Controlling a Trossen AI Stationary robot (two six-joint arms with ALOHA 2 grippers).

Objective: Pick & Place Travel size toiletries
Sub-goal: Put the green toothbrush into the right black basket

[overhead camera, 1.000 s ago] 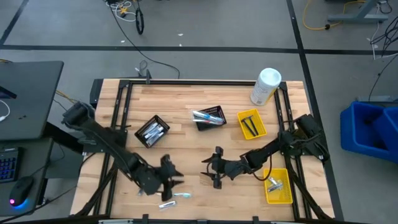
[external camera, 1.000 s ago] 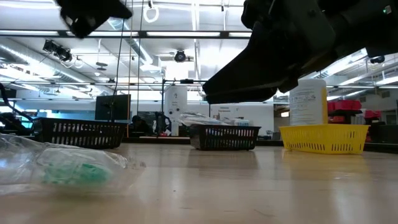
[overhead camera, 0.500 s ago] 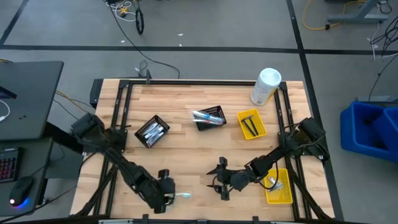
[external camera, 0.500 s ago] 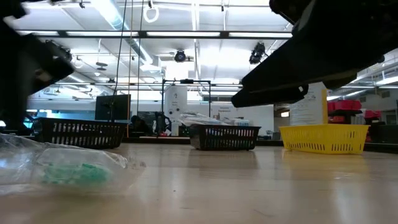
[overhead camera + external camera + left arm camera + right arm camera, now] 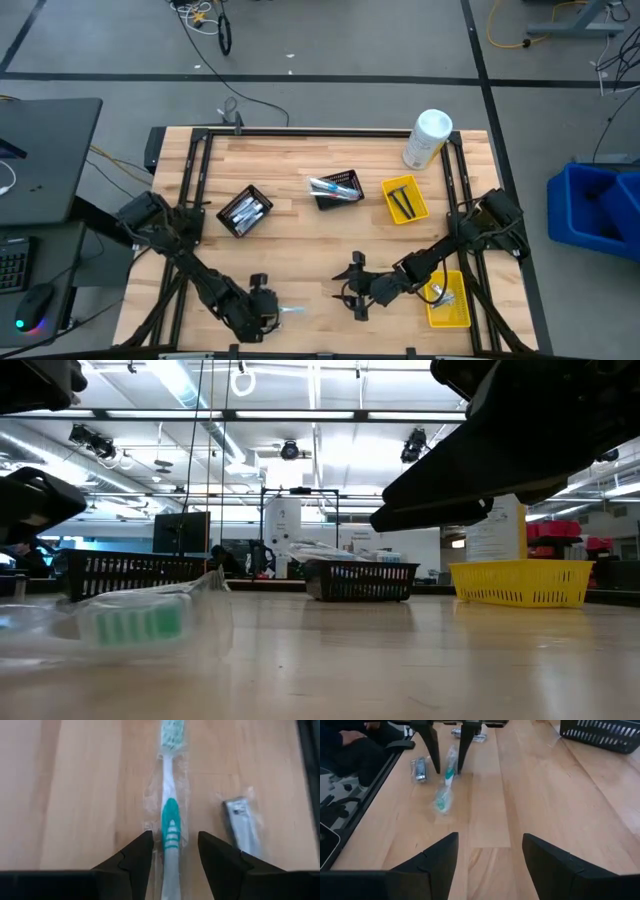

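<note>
A white-and-teal toothbrush [image 5: 169, 820] in a clear wrapper lies on the wooden table near its front left edge [image 5: 291, 311], bristle head toward the right [image 5: 140, 624]. My left gripper [image 5: 174, 845] points steeply down, open, one finger on each side of the handle [image 5: 448, 759]. A small silvery packet [image 5: 241, 822] lies just beside it. My right gripper [image 5: 349, 288] hovers open and empty over the table's near middle [image 5: 490, 855]. My left gripper's fingers [image 5: 143, 846] come from above and stand astride the toothbrush's handle [image 5: 170, 840], along its length. The brush lies on the table. Whether the fingers touch the clear wrapper's edges [image 5: 151, 827], I cannot tell.
Two black mesh baskets [image 5: 245, 211] [image 5: 337, 188] holding toiletries and a yellow tray [image 5: 404, 199] stand mid-table, a white canister [image 5: 428, 138] far right, a second yellow tray [image 5: 446, 298] near right. A person's hand [image 5: 350, 736] shows beyond the near edge.
My left gripper has come down toward the near edge and tipped more steeply, its fingers now astride the toothbrush. The wrapped brush head has shifted and sits a little higher in the low view. My right gripper has moved slightly toward the near right, then kept still.
</note>
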